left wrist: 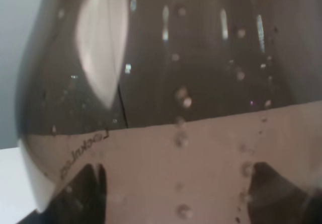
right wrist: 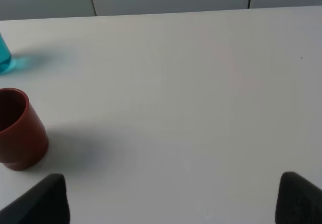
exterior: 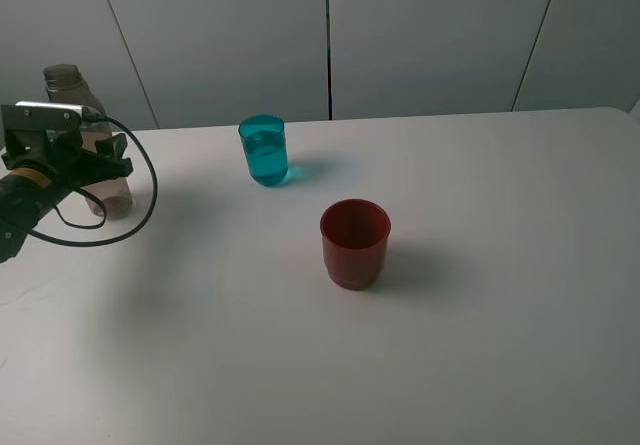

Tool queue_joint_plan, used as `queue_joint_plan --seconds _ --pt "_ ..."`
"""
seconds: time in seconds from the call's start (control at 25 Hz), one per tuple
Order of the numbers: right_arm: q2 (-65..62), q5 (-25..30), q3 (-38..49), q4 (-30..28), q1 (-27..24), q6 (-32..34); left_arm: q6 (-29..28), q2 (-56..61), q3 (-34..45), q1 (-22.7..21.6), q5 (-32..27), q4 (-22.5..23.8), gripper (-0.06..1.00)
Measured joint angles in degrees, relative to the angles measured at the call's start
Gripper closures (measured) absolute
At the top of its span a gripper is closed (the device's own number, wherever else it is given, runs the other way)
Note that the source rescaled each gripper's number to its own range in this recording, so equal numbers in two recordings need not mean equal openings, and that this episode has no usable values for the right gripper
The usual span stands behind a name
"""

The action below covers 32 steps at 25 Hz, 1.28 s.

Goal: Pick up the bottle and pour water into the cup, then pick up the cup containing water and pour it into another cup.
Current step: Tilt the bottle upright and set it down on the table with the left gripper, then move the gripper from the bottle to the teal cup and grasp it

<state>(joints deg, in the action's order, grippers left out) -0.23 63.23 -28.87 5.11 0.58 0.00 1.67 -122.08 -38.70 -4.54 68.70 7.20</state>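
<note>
A: Where's the bottle [exterior: 68, 85]?
B: Upright at the left edge of the table [exterior: 500, 345]; left gripper [exterior: 98, 163] clamped on it; teal cup [exterior: 264, 151] and red cup [exterior: 354, 243] mid-table.
A: The right gripper [right wrist: 171, 199]?
B: Jaws wide; holding nothing.

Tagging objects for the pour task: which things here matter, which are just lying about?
Job: bottle, held in left gripper; teal cup, with water in it; red cup.
Just there: white table; grey wall panels; black cable on the left arm.
</note>
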Motion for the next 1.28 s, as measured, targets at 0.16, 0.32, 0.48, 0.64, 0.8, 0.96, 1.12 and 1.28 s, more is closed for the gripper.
queue_joint_plan --seconds 0.16,0.32,0.48,0.64,0.8,0.96,1.12,1.28 --pt "0.0 0.0 0.0 0.0 0.0 0.0 0.0 0.0 0.0 0.0 0.0 0.14 0.94" --pt "0.0 0.0 0.0 0.0 0.0 0.0 0.0 0.0 -0.03 0.0 0.0 0.49 0.51" --pt "0.0 0.0 0.0 0.0 0.0 0.0 0.0 0.0 -0.03 0.0 0.4 0.84 0.01" --pt "0.0 0.0 0.0 0.0 0.0 0.0 0.0 0.0 -0.12 0.0 0.54 0.95 -0.02" --pt "0.0 0.0 0.0 0.0 0.0 0.0 0.0 0.0 -0.12 0.0 0.54 0.95 -0.02" --pt "0.0 0.0 0.0 0.0 0.0 0.0 0.0 1.29 0.61 0.0 0.54 0.95 -0.02" --pt "0.0 0.0 0.0 0.0 0.0 0.0 0.0 3.96 2.77 0.0 0.58 0.83 -0.02" --pt "0.0 0.0 0.0 0.0 0.0 0.0 0.0 6.67 4.63 0.0 0.58 0.7 -0.04"
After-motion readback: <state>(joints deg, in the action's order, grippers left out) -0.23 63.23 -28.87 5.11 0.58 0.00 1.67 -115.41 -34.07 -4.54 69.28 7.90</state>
